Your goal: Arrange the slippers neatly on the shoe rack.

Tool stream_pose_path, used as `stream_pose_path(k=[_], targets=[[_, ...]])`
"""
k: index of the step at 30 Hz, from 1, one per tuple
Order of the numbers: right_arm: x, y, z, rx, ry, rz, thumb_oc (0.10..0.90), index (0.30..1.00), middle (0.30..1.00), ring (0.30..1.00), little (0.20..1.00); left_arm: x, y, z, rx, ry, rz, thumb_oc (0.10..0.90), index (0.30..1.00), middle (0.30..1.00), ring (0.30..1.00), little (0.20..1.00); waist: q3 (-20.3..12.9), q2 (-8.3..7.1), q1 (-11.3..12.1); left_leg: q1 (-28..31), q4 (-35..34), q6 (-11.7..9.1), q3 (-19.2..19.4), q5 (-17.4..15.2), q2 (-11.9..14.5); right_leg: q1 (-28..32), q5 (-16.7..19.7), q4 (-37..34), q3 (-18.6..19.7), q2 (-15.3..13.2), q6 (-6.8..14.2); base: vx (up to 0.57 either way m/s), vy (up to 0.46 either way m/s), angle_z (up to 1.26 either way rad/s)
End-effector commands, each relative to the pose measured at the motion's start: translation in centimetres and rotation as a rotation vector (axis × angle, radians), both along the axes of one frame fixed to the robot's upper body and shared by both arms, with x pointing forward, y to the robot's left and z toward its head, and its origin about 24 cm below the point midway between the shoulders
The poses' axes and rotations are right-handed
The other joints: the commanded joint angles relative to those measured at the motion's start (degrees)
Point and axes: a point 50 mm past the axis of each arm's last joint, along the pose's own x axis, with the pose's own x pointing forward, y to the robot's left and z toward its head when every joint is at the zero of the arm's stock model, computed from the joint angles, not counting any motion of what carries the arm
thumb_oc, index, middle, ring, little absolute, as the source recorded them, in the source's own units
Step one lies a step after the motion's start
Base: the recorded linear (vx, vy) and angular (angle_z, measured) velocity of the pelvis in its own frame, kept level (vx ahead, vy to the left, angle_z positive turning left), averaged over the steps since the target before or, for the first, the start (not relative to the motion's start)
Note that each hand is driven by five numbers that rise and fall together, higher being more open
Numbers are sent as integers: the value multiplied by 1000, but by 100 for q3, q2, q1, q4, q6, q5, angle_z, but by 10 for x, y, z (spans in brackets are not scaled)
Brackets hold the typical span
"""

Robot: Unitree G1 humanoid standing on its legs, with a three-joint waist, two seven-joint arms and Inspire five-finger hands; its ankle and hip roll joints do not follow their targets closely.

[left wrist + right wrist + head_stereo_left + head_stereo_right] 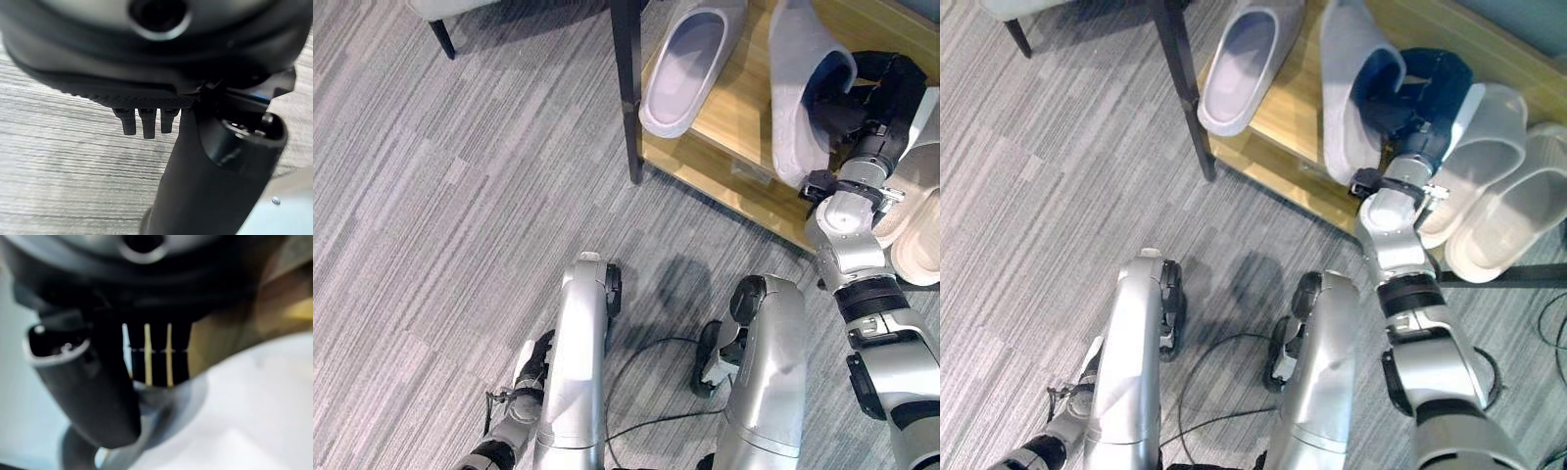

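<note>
Fingers of my right robot hand (1417,90) curl outside the grey slipper (1351,93), thumb inside, pinching its upper on the shoe rack (1278,122). My left robot hand (530,364) hangs relaxed above the floor.

The setting reads as a home entryway or a room staged as one. The landmark is a low wooden shoe rack with a light timber shelf (1283,117) and a black metal corner post (627,88). On the shelf lie soft indoor slippers: a pale lavender-grey open-heeled slipper (687,64) just beside the post, and further along the shelf from the post a pair of cream-coloured slippers (1498,196) side by side. In front of the rack spreads grey striped carpet flooring (431,215). Beyond the post, away from the rack, a dark slanted furniture leg (442,39) stands on the carpet.
</note>
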Motion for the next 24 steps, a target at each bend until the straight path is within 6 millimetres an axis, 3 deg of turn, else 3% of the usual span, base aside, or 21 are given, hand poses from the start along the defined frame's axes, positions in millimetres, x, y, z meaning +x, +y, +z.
stream_pose_path(k=[1,2,6,17,24], targets=[[-34,20,114,-19,-460,28,400,300,300,300,300,-9,-1,-4,-9,-8,45,800,900,900,900,900,29,-67,58,930,284,320,-400,-1254,129,339,-223,347,415,190,-556,10,25,-7],[-34,21,114,-20,-460,29,400,300,300,300,300,-9,-1,-4,-11,-8,46,800,900,900,900,900,29,-65,55,930,291,319,-403,-1263,135,338,-228,351,414,196,-555,6,27,-10],[-30,57,130,-3,-496,121,400,300,300,300,300,-16,5,-13,-32,52,147,800,900,900,900,900,29,-49,77,930,633,390,-507,-1400,145,336,-162,387,356,303,-459,7,55,-23],[-22,61,121,-38,-421,97,400,300,300,300,300,-8,1,-11,-59,48,168,800,900,900,900,900,29,-129,6,930,799,380,-492,-1483,184,336,-139,475,403,316,-384,-1,16,-4],[-16,76,113,-55,-384,130,400,300,300,300,300,-6,-2,-12,-62,58,190,800,900,900,900,900,29,-184,-26,930,841,366,-492,-1480,175,336,-144,536,446,335,-391,1,6,-3]])
